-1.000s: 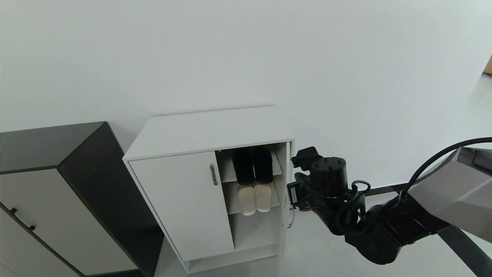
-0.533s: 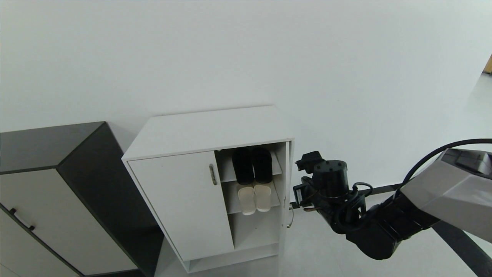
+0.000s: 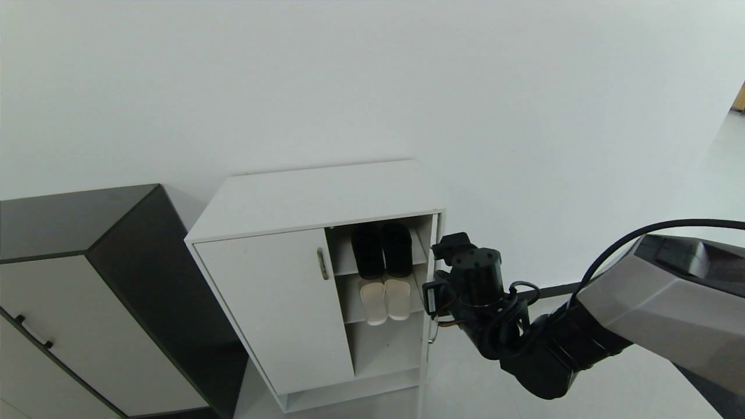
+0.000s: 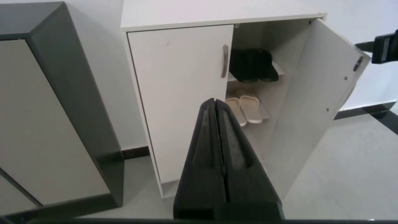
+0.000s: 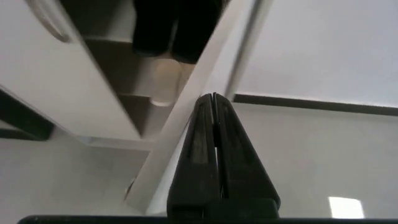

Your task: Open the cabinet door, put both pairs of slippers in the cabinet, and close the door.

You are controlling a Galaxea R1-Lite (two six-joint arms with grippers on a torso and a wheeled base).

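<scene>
A white cabinet (image 3: 314, 198) stands against the wall, its left door (image 3: 279, 308) closed and its right door (image 3: 431, 273) swung open, seen edge-on. Black slippers (image 3: 382, 250) sit on the upper shelf and pale slippers (image 3: 385, 299) on the shelf below. My right gripper (image 3: 447, 245) is shut and sits at the outer face of the open door (image 5: 161, 162), near its top. My left gripper (image 4: 214, 102) is shut on nothing and hangs back in front of the cabinet (image 4: 186, 12), level with the closed door (image 4: 180, 93). The open door (image 4: 311, 106) leans out to one side.
A dark cabinet (image 3: 75, 233) with pale fronts stands close on the left of the white one. A plain white wall rises behind both. Grey floor (image 3: 465, 390) lies open to the right, with a black baseboard (image 3: 559, 288) along the wall.
My right arm has moved left against the open door. The door's edge and handle have swung slightly left, toward the cabinet.
</scene>
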